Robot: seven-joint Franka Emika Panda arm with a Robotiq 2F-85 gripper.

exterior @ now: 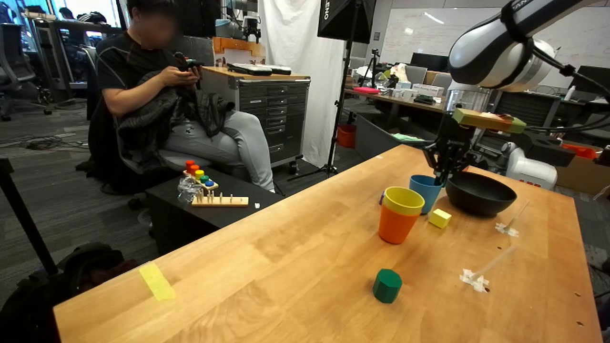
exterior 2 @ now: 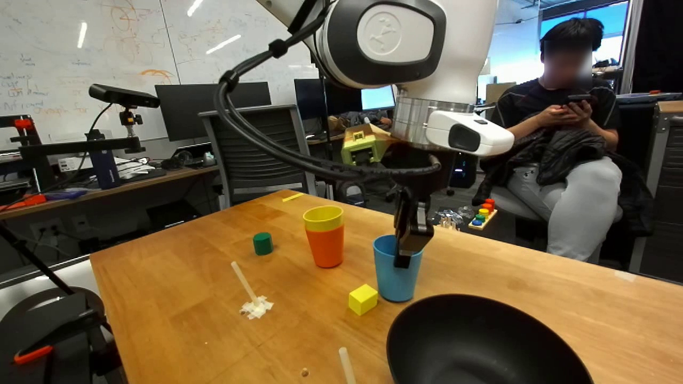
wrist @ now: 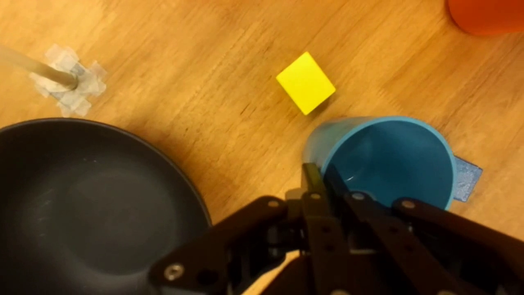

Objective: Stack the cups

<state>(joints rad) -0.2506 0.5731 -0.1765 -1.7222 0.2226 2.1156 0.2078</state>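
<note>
Astride the blue cup's [exterior 2: 394,282] rim, 2 fingers [wrist: 314,180] pinch.

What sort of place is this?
Most likely a robotics lab: there's a whiteboard covered in handwriting, a softbox light on a stand, and what looks like another robot arm beyond the table.

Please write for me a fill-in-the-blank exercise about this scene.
The gripper straddles the rim of the separate cup, coloured ____.
The yellow cup sits inside a lower cup coloured ____.
In the wrist view, the bowl lies on the ____ side.
Visible on the table are ____ cups.
Missing words: blue; orange; left; three.
</note>
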